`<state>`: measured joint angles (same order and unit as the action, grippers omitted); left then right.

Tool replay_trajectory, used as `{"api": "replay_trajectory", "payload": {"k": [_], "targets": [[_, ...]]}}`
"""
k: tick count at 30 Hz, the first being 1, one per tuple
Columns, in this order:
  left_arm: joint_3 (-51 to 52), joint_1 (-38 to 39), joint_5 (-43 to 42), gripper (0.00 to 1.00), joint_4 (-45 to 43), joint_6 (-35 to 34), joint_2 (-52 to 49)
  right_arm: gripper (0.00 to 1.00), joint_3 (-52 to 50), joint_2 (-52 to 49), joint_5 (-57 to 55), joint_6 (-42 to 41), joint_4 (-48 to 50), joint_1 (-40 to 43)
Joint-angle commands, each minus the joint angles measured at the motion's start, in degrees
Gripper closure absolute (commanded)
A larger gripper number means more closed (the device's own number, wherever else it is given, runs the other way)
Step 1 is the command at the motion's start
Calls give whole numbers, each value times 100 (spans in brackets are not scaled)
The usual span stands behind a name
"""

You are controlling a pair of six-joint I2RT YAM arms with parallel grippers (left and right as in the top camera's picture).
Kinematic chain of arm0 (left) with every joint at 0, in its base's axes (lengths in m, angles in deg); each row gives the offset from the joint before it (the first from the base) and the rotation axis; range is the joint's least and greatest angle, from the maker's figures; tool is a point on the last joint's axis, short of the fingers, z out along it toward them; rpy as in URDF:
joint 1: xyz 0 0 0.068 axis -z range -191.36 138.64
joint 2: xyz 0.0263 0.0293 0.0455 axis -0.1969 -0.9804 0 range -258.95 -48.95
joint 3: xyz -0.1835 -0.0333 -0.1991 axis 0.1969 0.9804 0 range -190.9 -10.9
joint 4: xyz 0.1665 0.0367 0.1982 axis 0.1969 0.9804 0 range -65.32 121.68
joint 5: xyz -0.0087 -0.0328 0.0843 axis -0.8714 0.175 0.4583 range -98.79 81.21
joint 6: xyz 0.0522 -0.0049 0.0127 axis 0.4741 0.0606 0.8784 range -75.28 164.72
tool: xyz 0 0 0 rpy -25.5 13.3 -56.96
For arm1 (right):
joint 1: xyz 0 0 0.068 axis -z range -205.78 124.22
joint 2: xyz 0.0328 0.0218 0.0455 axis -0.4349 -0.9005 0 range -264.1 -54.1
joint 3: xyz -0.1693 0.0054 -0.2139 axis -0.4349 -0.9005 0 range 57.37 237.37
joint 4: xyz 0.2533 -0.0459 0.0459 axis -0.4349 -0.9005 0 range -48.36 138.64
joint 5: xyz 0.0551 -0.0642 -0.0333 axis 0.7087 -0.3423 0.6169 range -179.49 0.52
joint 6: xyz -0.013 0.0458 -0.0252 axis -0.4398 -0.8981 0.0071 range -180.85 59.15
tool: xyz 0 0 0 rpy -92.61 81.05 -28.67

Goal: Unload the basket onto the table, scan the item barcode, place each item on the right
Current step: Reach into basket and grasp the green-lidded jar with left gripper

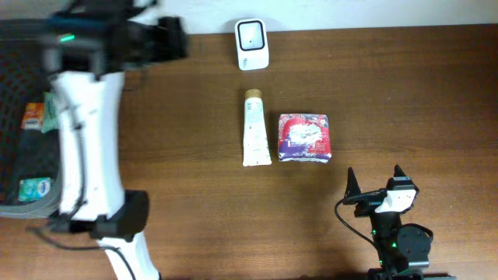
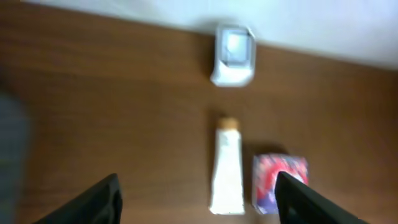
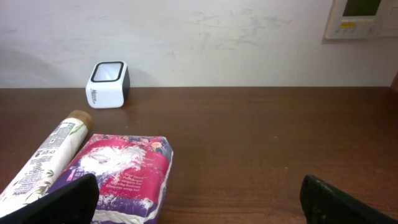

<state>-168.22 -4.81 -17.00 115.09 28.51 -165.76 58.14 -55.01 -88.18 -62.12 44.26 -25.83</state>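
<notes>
A white barcode scanner (image 1: 251, 44) stands at the table's back edge, its window facing up. In front of it lie a white tube with a tan cap (image 1: 256, 128) and, to its right, a red and purple soft pack (image 1: 304, 138). My left gripper (image 1: 173, 40) hangs blurred at the back left, well apart from these. In the left wrist view it (image 2: 202, 205) is open and empty, looking down on the scanner (image 2: 234, 55), tube (image 2: 227, 168) and pack (image 2: 278, 182). My right gripper (image 1: 374, 175) stands open near the front edge, with the pack (image 3: 121, 171) ahead to its left.
A dark mesh basket (image 1: 15, 93) at the far left holds small packets. The white left arm (image 1: 85, 140) stretches from the front edge to the back left. A pale wall (image 3: 217, 37) rises behind the table, and a cable lies by the right arm's base.
</notes>
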Motion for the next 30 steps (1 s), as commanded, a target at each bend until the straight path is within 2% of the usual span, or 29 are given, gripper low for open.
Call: {"api": "replay_trajectory", "payload": {"k": [1,2,3,7,10,15,20,22,27,30], "targets": [[-293,-1355,358,18,192,68,549,1,-46,37,-50,-4,-15,-48],[-293,-1670,358,18,219,68,584,1,-46,37,-50,-4,-15,-48],[-291,-2365,358,13,323,48,579,1,-46,37,-50,-4,-15,-48],[-101,-3735,358,14,629,-61,232,1,-46,37,-50,-2,-15,-48],[426,-4083,356,8,629,-175,46,1,-46,37,-50,-4,-15,-48],[1794,-4085,584,1,391,-175,-358,1,-46,37,-50,-4,-15,-48],[2822,-4074,240,1,-59,-240,-647,1,-46,37,-50,-4,-15,-48],[3307,-4002,240,1,-490,-240,-654,1,-46,37,-50,-4,-15,-48],[3851,-3635,243,1,-1187,-240,-756,1,-46,37,-52,-4,-15,-48],[3851,-3423,247,1,-1281,-262,-927,1,-46,37,-50,-4,-15,-48]]}}
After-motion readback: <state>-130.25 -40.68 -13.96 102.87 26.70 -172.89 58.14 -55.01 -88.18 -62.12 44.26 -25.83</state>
